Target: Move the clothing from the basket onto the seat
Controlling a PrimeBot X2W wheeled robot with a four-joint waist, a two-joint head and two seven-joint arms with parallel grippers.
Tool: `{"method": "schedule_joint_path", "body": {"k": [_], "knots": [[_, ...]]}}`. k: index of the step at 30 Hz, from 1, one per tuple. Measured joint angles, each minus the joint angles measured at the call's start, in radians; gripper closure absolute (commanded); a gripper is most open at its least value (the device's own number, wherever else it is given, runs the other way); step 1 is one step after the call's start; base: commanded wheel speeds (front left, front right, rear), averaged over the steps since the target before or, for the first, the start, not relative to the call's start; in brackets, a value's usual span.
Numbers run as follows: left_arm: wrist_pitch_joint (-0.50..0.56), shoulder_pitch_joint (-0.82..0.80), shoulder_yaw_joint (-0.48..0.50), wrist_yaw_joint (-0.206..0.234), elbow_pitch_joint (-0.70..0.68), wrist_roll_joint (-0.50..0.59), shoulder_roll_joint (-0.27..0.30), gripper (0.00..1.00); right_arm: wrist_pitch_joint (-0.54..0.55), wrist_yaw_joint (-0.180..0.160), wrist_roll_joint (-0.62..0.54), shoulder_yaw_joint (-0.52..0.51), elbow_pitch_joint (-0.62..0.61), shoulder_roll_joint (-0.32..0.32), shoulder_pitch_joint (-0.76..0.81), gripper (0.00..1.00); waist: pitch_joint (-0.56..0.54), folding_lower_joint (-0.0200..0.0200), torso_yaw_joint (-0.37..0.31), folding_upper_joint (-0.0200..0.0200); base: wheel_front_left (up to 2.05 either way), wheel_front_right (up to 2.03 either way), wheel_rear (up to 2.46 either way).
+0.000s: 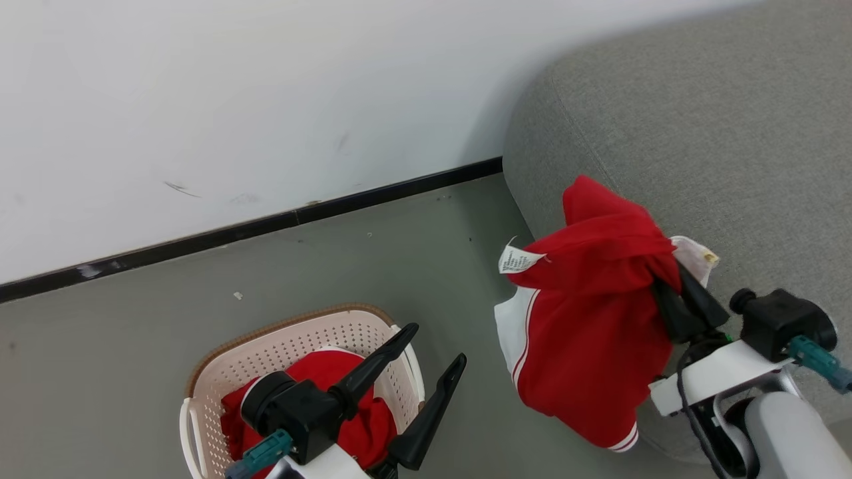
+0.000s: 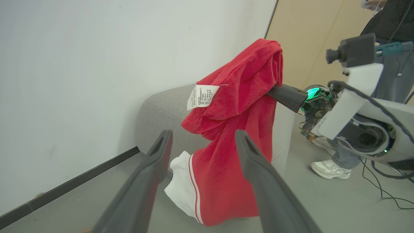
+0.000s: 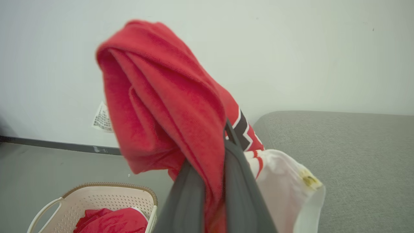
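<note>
Right gripper (image 1: 665,293) clamped on one red garment (image 1: 586,319), which hangs at the seat (image 1: 699,120) edge — not yet laid down. Second garment (image 1: 323,366) lies in the basket (image 1: 266,352) — my left gripper (image 1: 436,343) spread wide above it, empty.

Basket (image 1: 266,362) partly beyond lower edge

Long dark fingers (image 1: 373,362), white wrist shells (image 1: 722,371), black camera blocks (image 1: 779,326), teal connectors (image 1: 819,359), cables (image 1: 680,379)

A scuffed white wall (image 1: 266,100) meets a grey floor (image 1: 333,279) along a black skirting board (image 1: 266,226).
</note>
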Motion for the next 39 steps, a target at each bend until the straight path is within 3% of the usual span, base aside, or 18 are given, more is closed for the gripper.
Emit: {"method": "schedule_joint_path", "body": {"k": [7,16,22,32,39], "knots": [[-0.001,0.000,0.007,0.017,-0.010,0.007,0.002,0.00,0.000,0.000,0.054,-0.091,0.039,-0.044,-0.087,1.00,0.040,0.0000,-0.013,0.0000,0.00,0.00,0.00],[-0.001,0.001,0.016,0.034,-0.032,0.017,0.007,0.00,0.020,-0.001,0.276,-0.231,0.188,-0.001,-0.249,1.00,0.098,0.0000,0.014,0.0000,0.00,0.00,0.00],[-0.001,0.001,0.019,0.034,-0.046,0.030,0.023,0.00,0.070,-0.001,0.364,-0.355,0.253,-0.010,-0.388,1.00,0.134,0.0000,0.039,0.0000,0.00,0.00,0.00],[-0.001,0.001,0.011,0.034,-0.066,0.037,0.029,0.00,0.156,-0.001,0.394,-0.567,0.366,-0.098,-0.634,1.00,0.199,0.0000,0.083,0.0000,0.00,0.00,0.00],[0.008,0.001,0.009,0.034,-0.080,0.043,0.035,0.00,0.186,-0.001,0.391,-0.660,0.435,-0.133,-0.775,1.00,0.246,0.0000,0.119,0.0000,0.00,0.00,0.00]]}}
